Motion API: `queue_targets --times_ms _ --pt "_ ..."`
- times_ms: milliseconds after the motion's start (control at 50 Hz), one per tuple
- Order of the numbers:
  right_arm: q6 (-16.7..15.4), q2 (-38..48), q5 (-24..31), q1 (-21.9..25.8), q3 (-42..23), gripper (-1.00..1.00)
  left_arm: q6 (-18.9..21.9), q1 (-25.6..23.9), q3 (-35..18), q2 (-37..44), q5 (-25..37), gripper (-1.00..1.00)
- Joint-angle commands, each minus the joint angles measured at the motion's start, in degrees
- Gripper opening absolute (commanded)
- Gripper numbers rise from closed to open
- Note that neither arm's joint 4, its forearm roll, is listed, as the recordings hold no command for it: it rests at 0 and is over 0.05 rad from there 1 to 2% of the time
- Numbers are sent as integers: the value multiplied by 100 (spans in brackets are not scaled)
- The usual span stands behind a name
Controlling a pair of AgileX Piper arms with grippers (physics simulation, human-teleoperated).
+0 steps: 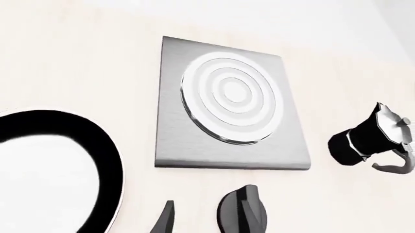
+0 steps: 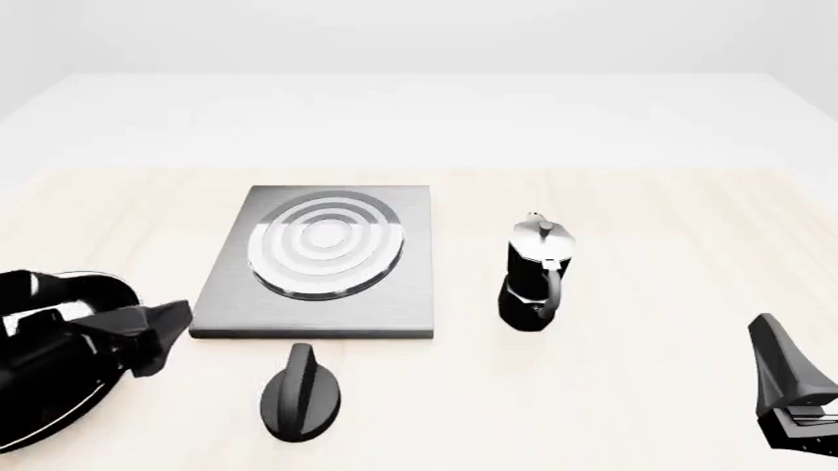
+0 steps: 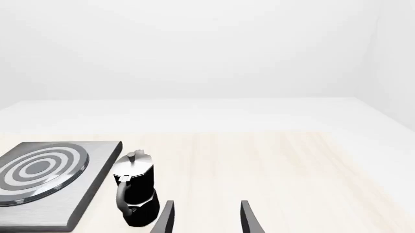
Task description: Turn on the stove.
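Note:
The stove [image 2: 321, 265] is a flat grey slab with a silver ring burner, left of centre on the table. Its black ridged knob [image 2: 301, 392] lies apart on the table, just in front of the slab's near edge. My left gripper [image 2: 171, 329] is open and empty, to the left of the knob and not touching it. In the left wrist view the stove [image 1: 227, 104] lies ahead and the knob [image 1: 245, 213] is close by my left gripper [image 1: 206, 221]. My right gripper [image 2: 786, 378] is open and empty at the near right, far from the stove [image 3: 39, 174]; in its own wrist view the right gripper [image 3: 206, 218] is over bare table.
A black-and-silver moka pot [image 2: 535, 275] stands upright right of the stove, also in the wrist views [image 1: 366, 138] [image 3: 135, 191]. A black frying pan [image 2: 59, 417] lies at the near left under my left arm [image 1: 65, 165]. The table is pale wood.

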Motion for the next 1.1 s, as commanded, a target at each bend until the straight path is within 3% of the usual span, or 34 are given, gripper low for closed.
queue_targets --times_ms 20,140,320,760,1100 --pt "1 -2 1 -1 0 100 184 423 -461 -1137 1173 100" --pt "-1 -1 0 0 0 100 286 677 -927 -1545 1776 100" --pt "1 -1 1 0 0 100 408 934 -1178 -1799 2129 100" --pt "0 2 -1 0 0 100 547 1611 -2081 -2023 2744 100" --pt "0 0 0 -1 0 100 645 2104 -2418 -2232 3134 100"
